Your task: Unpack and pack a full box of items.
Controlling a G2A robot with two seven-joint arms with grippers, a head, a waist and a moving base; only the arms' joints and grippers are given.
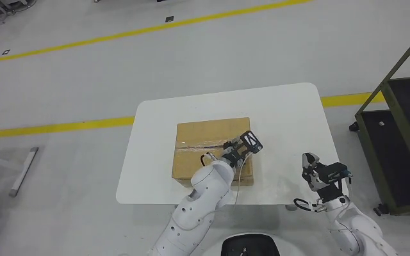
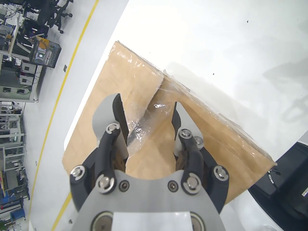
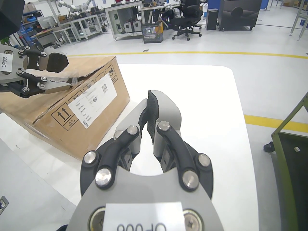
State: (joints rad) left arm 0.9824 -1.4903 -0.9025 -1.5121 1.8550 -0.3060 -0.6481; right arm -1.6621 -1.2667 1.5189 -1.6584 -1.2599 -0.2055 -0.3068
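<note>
A taped cardboard box (image 1: pixel 205 137) sits in the middle of the white table (image 1: pixel 288 109). My left gripper (image 1: pixel 225 152) rests low over the box top (image 2: pixel 125 82) near its right end. It is open, and its fingers straddle the centre seam with its wrinkled clear tape (image 2: pixel 144 121). From the right wrist view, the left gripper (image 3: pixel 60 74) lies against the box's top edge, above a white label (image 3: pixel 92 102) on the side. My right gripper (image 3: pixel 151 97) is shut and empty, hovering over bare table (image 3: pixel 204 97) to the right of the box (image 3: pixel 96 131); it also appears near the table's right front edge (image 1: pixel 311 163).
A green metal frame cart (image 1: pixel 384 134) stands just off the table's right side (image 3: pixel 288 133). Bare table surface lies right of and behind the box (image 2: pixel 216 25). Yellow floor lines (image 1: pixel 64 127) run past the table.
</note>
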